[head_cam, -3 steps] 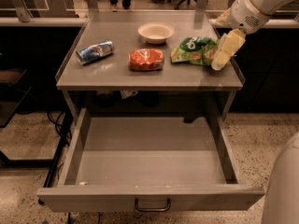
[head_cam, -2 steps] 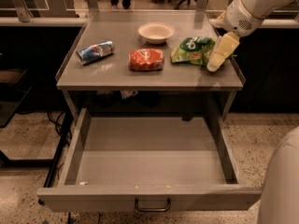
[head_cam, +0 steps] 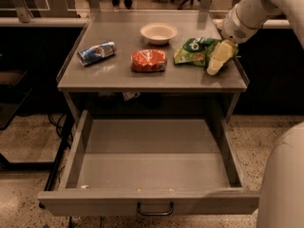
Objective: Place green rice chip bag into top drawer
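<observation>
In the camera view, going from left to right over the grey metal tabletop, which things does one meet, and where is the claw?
In order: crushed blue drink can → red-orange drink can → crinkled light-green rice chip bag → pale yellow claw, at that bag's right end.

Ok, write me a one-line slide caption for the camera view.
Gripper beside the green rice chip bag on the tabletop, top drawer open below.

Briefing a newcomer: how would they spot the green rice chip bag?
Above the open top drawer, look at the right end of the grey table. There, beside the gripper, lies the green rice chip bag: the only light-green thing, right of the red-orange drink can.
</observation>
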You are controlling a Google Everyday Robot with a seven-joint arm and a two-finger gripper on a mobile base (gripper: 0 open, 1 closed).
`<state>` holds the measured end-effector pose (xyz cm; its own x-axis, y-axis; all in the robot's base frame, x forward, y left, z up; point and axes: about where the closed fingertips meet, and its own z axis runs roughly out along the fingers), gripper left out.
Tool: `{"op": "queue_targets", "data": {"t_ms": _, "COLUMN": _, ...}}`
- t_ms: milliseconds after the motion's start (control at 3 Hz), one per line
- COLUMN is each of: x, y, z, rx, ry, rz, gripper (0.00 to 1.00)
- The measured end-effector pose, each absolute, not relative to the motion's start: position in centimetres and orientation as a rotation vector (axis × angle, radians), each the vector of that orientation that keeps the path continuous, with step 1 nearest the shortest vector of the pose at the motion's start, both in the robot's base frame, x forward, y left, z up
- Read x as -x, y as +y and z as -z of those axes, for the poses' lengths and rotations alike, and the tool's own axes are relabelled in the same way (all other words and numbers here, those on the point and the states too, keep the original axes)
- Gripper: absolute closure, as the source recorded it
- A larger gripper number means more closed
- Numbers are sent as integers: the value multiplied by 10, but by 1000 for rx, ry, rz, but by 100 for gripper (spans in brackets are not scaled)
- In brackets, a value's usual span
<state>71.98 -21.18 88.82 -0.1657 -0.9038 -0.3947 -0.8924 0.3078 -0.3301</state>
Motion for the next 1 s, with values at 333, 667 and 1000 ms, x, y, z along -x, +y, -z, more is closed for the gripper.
{"op": "queue_targets", "data": {"t_ms": 333, "x": -730, "y": -223, "z": -879, "rx": 1510, "ry": 2050, "rz": 108, "gripper": 0}}
{"op": "queue_targets", "data": {"t_ms": 667, "x": -731, "y": -223, "z": -864, "rx": 1467, "ry": 2031, "rz": 147, "gripper": 0}}
{"op": "queue_targets", "data": {"t_ms": 1000, "x": -743, "y": -209, "z": -858, "rx": 1484, "ry": 2009, "rz": 146, "gripper": 0}}
